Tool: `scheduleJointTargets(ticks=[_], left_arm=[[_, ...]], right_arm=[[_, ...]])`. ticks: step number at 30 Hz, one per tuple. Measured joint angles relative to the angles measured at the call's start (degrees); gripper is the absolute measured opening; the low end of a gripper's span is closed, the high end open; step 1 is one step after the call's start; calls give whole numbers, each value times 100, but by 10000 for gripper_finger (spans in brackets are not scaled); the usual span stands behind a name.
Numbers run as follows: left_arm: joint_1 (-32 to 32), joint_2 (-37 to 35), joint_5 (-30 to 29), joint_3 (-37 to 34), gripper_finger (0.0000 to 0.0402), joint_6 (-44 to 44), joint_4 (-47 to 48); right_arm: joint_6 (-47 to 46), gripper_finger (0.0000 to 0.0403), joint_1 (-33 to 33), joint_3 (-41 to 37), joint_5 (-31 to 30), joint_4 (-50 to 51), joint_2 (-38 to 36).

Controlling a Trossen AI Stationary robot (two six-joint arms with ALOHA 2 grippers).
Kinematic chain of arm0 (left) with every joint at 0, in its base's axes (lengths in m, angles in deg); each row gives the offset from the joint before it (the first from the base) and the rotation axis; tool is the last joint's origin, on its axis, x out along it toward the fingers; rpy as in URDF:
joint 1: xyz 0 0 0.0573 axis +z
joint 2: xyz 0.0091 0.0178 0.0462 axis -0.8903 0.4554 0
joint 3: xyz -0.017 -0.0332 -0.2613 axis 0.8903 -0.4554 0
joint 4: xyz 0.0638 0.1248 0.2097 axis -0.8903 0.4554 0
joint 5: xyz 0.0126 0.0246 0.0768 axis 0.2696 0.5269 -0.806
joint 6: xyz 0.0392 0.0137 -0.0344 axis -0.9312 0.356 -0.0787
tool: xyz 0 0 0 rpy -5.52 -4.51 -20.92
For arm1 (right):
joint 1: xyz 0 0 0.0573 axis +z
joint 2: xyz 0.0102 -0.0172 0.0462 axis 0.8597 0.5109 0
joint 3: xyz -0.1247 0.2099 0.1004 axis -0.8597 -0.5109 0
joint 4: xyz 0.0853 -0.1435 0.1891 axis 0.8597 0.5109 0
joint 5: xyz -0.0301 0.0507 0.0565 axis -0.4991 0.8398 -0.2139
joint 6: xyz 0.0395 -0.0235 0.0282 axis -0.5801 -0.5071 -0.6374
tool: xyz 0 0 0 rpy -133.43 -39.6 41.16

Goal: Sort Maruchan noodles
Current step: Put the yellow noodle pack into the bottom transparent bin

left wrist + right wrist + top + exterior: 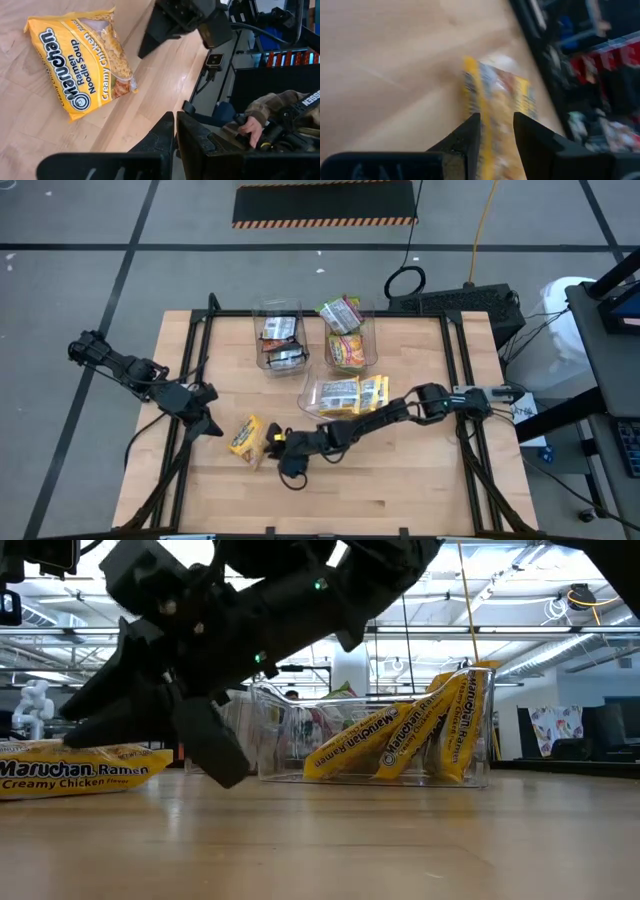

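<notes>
Lying flat: yellow packet (245,437), lower left of centre on the tabletop (400,490)
Right fingers (277,442): spread apart, packet's edge showing between them
Left fingers (212,425): nearly together, empty, beside the packet
Yellow packets (352,393): upright in clear bin (312,388), centre frame

3 clear bins (277,330) on the wooden table (400,470) (floor tape beyond).

Overhead, table-level and two close wrist views share the table (400,480).
</notes>
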Motion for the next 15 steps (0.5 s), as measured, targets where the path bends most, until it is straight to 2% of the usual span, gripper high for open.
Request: scheduleJointTargets(ticks=[4, 10, 15], left_arm=[[0, 0, 0, 0, 26, 36, -6], [0, 0, 0, 0, 26, 72, -11], [0, 0, 4, 0, 26, 106, -9]], right_arm=[[103, 110, -80, -6, -438, -313, 0], [-894, 110, -273, -6, -393, -315, 0], [-1260, 110, -415, -6, -130, -368, 0]])
